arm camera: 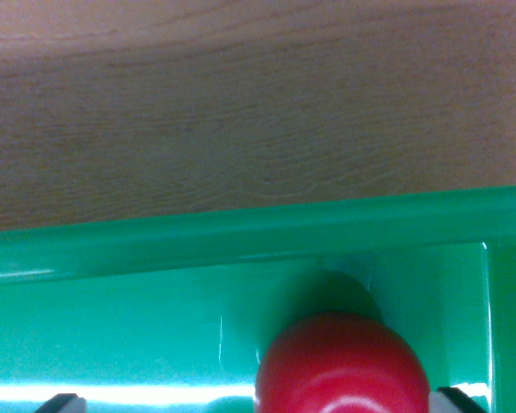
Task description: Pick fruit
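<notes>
A glossy red fruit [342, 366], round and smooth, lies inside a green plastic bin [241, 231] close to its far wall, at the bottom of the wrist view. Only the dark tips of my gripper [262, 403] show. One fingertip [64, 402] is at the bottom left and the other at the bottom right. The jaws stand wide apart, so the gripper is open. The fruit sits between them, close against the right fingertip and well clear of the left one. Its lower part is cut off by the frame edge.
The bin's thick green rim runs across the middle of the view, with a corner wall [507, 301] at the right. Beyond the rim lies a wooden tabletop [258, 112].
</notes>
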Controlling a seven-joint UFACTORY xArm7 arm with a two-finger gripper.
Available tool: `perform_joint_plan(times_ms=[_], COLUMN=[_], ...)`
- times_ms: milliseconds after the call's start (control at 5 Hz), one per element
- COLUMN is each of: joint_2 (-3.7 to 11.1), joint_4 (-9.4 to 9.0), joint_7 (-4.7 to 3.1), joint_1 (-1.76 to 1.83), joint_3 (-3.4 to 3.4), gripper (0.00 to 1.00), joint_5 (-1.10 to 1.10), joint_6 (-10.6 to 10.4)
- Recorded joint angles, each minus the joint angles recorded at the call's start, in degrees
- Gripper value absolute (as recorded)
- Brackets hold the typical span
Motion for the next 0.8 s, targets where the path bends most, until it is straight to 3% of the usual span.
perform_joint_plan(times_ms=[200, 400, 600, 800], joint_2=[0.00, 1.29, 1.29, 2.51], joint_4=[0.00, -1.60, -1.60, -3.11], joint_7=[0.00, -0.35, -0.35, -0.69], joint_1=[0.00, -0.42, -0.42, -0.81], joint_3=[0.00, -0.33, -0.33, -0.65], gripper=[0.00, 0.00, 0.00, 0.00], joint_5=[0.00, 0.13, 0.13, 0.25], joint_6=[0.00, -2.36, -2.36, -4.60])
